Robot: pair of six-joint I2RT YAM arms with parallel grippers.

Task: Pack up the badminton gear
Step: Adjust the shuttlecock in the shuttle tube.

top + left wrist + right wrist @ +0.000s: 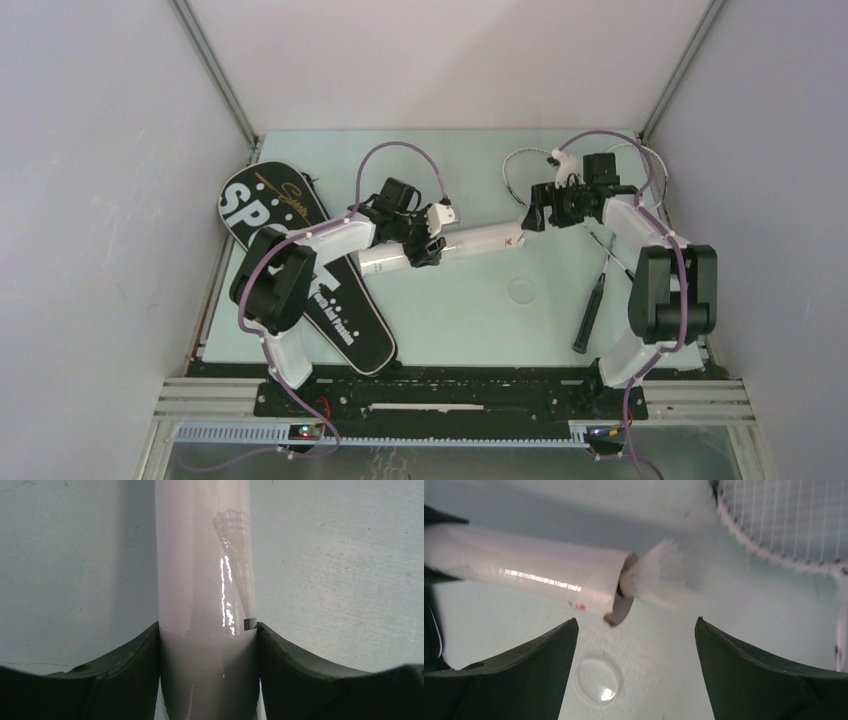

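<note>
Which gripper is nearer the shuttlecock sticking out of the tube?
Right. The right gripper hangs open just off the shuttlecock at the mouth of the tube; the left gripper clamps the tube farther along, away from it.

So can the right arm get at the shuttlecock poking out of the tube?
Probably yes: the right pincer stands open just short of the shuttlecock, nothing between them, and the left pincer holds the tube.
</note>
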